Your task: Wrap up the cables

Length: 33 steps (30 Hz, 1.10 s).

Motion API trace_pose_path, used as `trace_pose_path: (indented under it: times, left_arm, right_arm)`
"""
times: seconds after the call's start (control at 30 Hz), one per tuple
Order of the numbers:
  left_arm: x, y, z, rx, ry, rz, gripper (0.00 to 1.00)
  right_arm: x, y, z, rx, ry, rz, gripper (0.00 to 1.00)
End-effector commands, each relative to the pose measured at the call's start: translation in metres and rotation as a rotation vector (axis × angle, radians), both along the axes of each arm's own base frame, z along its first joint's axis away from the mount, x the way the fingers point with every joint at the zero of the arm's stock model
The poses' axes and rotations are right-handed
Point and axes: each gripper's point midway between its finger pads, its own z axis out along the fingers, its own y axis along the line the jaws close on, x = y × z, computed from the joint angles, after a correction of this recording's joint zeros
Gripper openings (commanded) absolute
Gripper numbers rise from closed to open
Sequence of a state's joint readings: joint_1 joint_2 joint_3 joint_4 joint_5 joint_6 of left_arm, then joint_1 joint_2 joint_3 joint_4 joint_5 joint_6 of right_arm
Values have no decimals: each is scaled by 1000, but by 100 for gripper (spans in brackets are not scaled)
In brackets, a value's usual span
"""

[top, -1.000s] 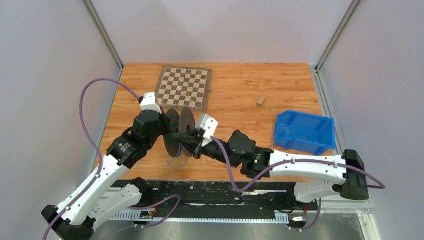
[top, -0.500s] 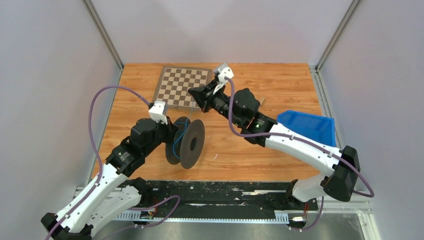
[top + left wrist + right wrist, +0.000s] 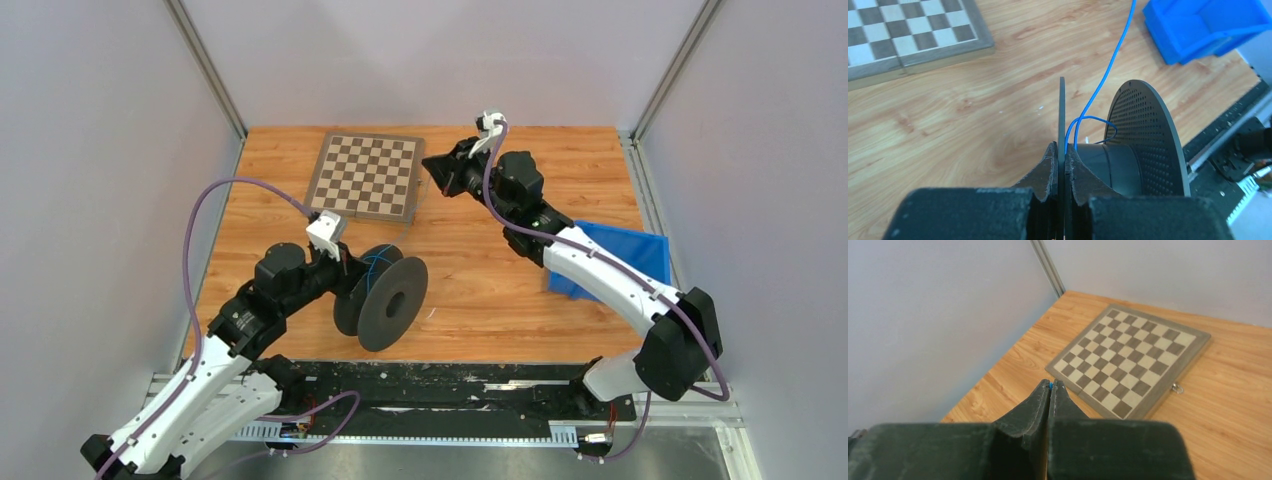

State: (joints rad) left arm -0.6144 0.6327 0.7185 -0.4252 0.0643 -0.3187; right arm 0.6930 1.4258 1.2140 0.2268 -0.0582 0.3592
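- Cable: thin blue wire, loosely looped round the hub of a black spool with round perforated flanges, on edge over the wooden table.
- Left gripper clamps one thin flange.
- Right gripper, near the chessboard, pinches the wire's tip.

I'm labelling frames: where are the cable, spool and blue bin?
cable [image 3: 1106, 75], left wrist view, free strand.
spool [image 3: 1148, 140], left wrist view, perforated flange.
blue bin [image 3: 1193, 45], left wrist view, side wall.
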Motion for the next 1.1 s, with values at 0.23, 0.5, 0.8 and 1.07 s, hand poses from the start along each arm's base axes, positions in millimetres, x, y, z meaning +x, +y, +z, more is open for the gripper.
trace_pose_path:
  times: [0.23, 0.5, 0.8, 1.07]
  left_arm:
    - [-11, -10, 81, -320, -146, -26, 0]
    - [-13, 0, 137, -713, 1, 118, 0]
    - [9, 12, 125, -971, 240, 358, 0]
    - [21, 28, 104, -1006, 288, 512, 0]
  right_arm:
    - [-14, -42, -67, 158, 112, 9, 0]
    - [-98, -65, -70, 198, -152, 139, 0]
    - [-176, -63, -70, 95, -386, 154, 0]
    - [-216, -47, -67, -24, -529, 156, 0]
